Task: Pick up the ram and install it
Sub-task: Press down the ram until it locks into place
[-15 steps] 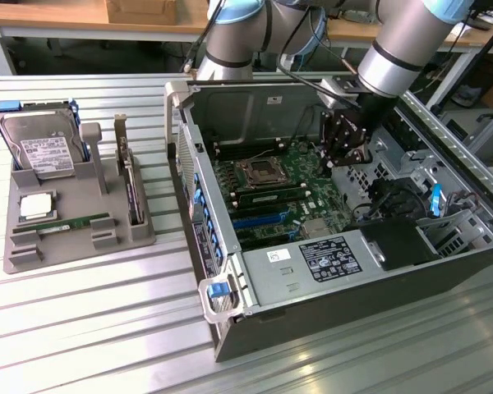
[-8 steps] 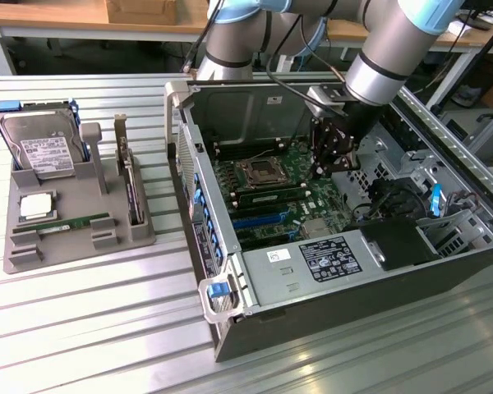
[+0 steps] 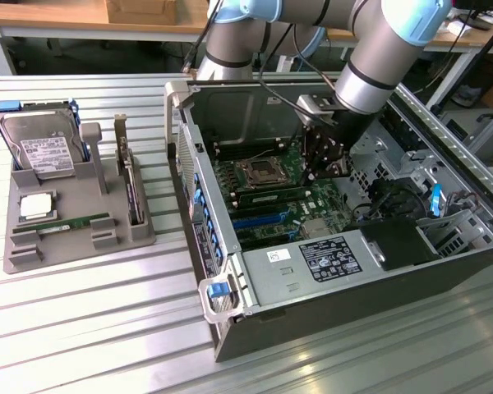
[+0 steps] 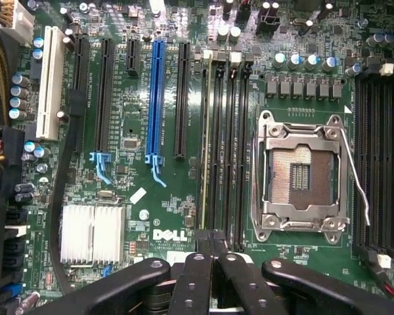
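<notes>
Gripper (image 3: 327, 168): inside the open case (image 3: 230, 328), low over the motherboard (image 4: 151, 216), fingers (image 4: 200, 275) pressed together with nothing seen between them.
Ram (image 3: 283, 194): one stick lies in a slot just beside the CPU socket (image 4: 305, 174), under the gripper.
Second ram (image 3: 82, 222): lies flat in the grey holder (image 3: 33, 254) on the table, well apart from the case.
Holder also carries: hard drive (image 3: 43, 148), processor (image 3: 34, 206), upright card (image 3: 128, 176).

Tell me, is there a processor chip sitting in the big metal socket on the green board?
No. In the wrist view the socket on the motherboard is open and bare, with no chip in it.
</notes>
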Robot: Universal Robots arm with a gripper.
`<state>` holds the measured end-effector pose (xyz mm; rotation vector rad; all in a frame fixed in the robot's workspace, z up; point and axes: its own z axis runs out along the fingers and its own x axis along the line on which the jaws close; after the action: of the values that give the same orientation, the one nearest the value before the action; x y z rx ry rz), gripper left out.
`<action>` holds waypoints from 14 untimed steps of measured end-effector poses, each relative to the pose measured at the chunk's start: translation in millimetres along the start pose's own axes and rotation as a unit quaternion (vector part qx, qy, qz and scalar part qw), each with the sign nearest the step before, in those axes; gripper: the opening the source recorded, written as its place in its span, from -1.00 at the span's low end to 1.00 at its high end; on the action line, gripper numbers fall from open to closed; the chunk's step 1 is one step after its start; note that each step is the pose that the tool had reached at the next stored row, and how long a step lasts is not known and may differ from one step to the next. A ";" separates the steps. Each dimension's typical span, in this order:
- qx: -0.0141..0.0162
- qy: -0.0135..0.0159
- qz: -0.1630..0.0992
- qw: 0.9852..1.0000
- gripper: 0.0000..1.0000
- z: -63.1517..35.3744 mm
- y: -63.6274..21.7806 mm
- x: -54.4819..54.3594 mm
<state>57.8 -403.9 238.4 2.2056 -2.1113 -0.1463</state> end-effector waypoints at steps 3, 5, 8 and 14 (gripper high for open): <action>0.000 0.000 0.000 1.000 -0.80 6.3 -0.3 0.1; 0.000 0.000 0.000 1.000 -0.80 8.4 -0.6 0.2; 0.001 0.000 0.000 1.000 -0.80 2.1 0.4 0.0; 0.013 0.001 0.000 1.000 -0.80 0.2 24.4 -1.0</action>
<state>33.6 -403.9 241.3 2.2193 -2.1243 -0.1166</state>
